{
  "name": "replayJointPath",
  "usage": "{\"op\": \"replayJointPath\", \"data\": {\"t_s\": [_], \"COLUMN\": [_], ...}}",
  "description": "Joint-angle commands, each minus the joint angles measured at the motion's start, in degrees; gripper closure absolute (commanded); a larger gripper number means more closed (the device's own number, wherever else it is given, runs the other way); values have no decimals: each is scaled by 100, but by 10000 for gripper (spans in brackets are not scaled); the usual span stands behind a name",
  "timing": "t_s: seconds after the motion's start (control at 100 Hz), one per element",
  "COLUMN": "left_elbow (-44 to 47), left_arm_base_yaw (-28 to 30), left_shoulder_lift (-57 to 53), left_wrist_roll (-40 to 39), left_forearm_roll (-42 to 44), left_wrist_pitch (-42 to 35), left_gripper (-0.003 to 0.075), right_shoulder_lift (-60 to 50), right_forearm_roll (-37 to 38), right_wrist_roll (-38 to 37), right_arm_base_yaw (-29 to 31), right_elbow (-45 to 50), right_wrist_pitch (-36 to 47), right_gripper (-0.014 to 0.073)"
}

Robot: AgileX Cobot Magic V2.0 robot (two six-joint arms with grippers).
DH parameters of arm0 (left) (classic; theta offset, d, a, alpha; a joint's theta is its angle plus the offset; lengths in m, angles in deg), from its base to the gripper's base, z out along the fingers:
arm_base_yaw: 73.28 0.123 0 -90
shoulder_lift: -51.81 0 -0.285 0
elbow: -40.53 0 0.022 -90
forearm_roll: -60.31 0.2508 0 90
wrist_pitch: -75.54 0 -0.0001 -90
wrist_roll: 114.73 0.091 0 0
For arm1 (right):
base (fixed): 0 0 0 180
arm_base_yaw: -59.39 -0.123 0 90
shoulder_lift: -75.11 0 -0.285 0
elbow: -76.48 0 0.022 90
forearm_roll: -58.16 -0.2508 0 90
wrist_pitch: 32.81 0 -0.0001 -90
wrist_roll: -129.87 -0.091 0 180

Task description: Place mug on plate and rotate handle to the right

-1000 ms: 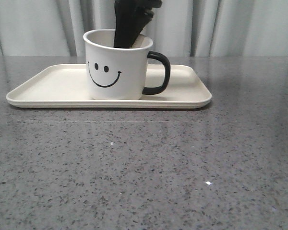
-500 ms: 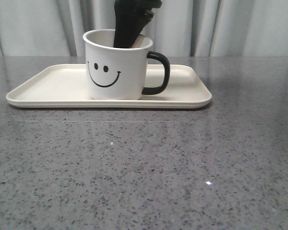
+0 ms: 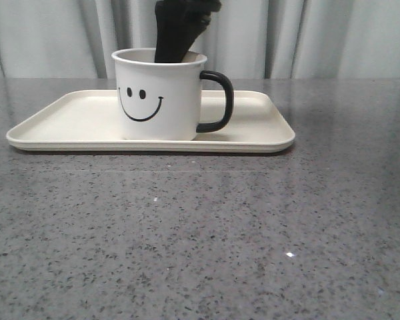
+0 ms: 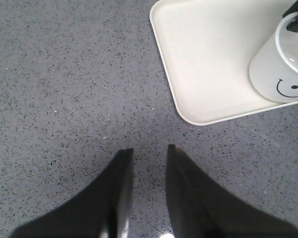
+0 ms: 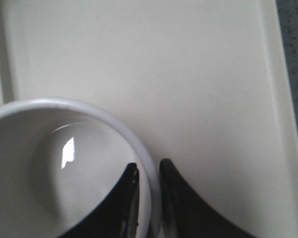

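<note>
The white mug (image 3: 160,100) with its smiley face toward the camera stands on the cream plate (image 3: 67,120), close to the plate's middle. Its black handle (image 3: 220,100) points to the right. My right arm (image 3: 179,30) comes down into the mug from above. My right gripper (image 5: 148,169) is shut on the mug's rim (image 5: 97,108), one finger inside and one outside against the wall. My left gripper (image 4: 150,148) hangs open over bare table, off the plate's (image 4: 208,59) corner, with the mug (image 4: 280,64) well away from it.
The grey speckled table (image 3: 200,233) stretches wide in front of the plate. Pale curtains (image 3: 333,40) hang behind the table's far edge. The plate's low rim (image 5: 283,99) runs alongside the mug.
The mug has shifted a little to the left in the right gripper and sits more level. The plate has nudged slightly with it.
</note>
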Motion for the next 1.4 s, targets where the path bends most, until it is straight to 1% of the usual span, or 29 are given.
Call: {"op": "replayJointPath", "data": {"t_s": [0.0, 0.24, 0.4, 0.58, 0.66, 0.87, 1.11, 1.24, 1.39], "left_elbow": [-127, -127, -127, -127, -127, -127, 69, 334, 448], "left_arm_base_yaw": [15, 15, 15, 15, 15, 15, 15, 15, 15], "left_shoulder_lift": [-74, -74, -74, -74, -74, -74, -74, -74, -74], "left_wrist_roll": [-5, -5, -5, -5, -5, -5, -5, -5, -5], "left_forearm_roll": [-142, -142, -142, -142, -142, -142, -142, -142, -142], "left_wrist_pitch": [-314, -314, -338, -471, -566, -853, -1169, -1426, -1555], "left_gripper": [553, 553, 553, 553, 553, 553, 553, 553, 553], "right_shoulder_lift": [-370, -376, -421, -552, -641, -945, -1563, -1842, -2179], "right_forearm_roll": [-153, -153, -153, -178, -360, -918, -1591, -1752, -1753], "right_wrist_roll": [-27, -84, -324, -885, -1079, -1286, -1348, -1501, -1559], "right_arm_base_yaw": [-5, 0, 0, 98, 205, 637, 1328, 1713, 2070], "right_elbow": [-406, -635, -641, -914, -986, -993, -993, -993, -993], "right_wrist_pitch": [-298, -221, 10, 359, 364, 162, 5, -68, -108], "right_gripper": [428, 381, 363, 363, 363, 363, 363, 363, 369]}}
